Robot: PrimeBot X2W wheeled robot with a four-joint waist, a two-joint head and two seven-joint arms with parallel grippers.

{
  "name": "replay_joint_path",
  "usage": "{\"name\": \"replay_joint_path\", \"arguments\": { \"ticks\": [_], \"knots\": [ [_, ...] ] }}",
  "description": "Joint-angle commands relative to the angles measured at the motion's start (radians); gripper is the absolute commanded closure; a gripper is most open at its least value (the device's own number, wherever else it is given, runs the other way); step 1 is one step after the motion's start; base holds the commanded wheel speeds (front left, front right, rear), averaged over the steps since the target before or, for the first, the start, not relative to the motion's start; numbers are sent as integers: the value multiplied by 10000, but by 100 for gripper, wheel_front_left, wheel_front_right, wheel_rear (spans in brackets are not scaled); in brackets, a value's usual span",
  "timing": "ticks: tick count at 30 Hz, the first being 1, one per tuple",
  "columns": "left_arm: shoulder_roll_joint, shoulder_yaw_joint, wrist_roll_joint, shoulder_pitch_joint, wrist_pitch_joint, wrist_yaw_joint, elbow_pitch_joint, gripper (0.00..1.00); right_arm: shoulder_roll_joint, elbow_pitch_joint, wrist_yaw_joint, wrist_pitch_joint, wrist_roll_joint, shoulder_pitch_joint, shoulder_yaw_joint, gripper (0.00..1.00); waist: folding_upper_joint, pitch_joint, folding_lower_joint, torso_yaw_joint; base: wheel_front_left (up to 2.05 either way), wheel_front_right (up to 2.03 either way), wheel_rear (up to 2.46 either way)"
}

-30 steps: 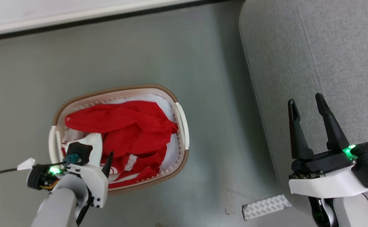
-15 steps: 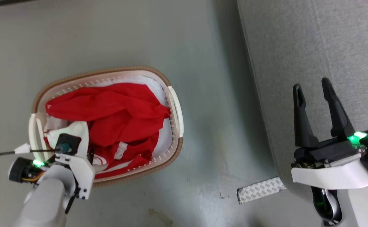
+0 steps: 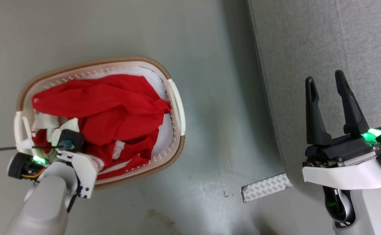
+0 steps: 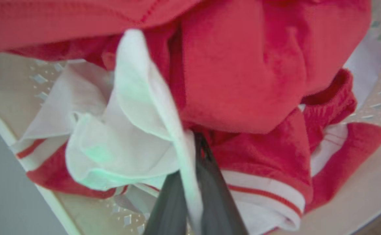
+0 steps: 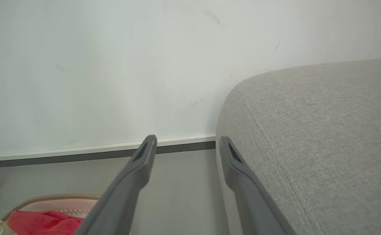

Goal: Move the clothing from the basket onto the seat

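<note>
The clothing (image 3: pixel 112 104) is soft red and white cloth. The basket (image 3: pixel 176 104) is smooth perforated plastic; the sofa (image 3: pixel 308 39), matt woven fabric.

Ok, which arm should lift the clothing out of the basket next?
Left. The left gripper is down in the basket, shut on a white fold of the clothing. The right gripper stands open by the seat, apart from the basket.

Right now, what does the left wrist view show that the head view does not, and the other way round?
Left wrist view: the left end effector shut, its fingers pinching a white fold of the clothing. Head view: the right end effector, open, near the seat. Both: red clothing lying in the basket.
</note>
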Motion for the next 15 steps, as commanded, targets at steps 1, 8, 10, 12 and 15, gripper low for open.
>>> {"name": "replay_joint_path", "arguments": {
  "ticks": [1,8,10,12,15],
  "knots": [
    [4,16,-80,-72,-98,-22,16,100,-9,36,-21,-34,-34,79,-44,0,0,-232,-1,77,0,0,0],
    [-657,176,-677,325,-1108,-189,-247,100,-8,318,-21,-34,-366,822,-547,0,0,-2070,-1,721,0,0,0],
    [-960,191,-917,537,-1357,-220,-519,100,-11,407,-21,-34,-471,1198,-657,0,0,-3037,-1,1035,0,0,0],
    [-1160,188,-1028,707,-1465,-260,-750,100,-12,478,-21,-34,-584,1491,-667,0,0,-3707,-1,1222,0,0,0],
    [-1310,168,-1119,917,-1540,-279,-1016,100,-17,548,-21,-34,-705,1780,-708,0,0,-4349,-1,1390,0,0,0]
  ]
}}
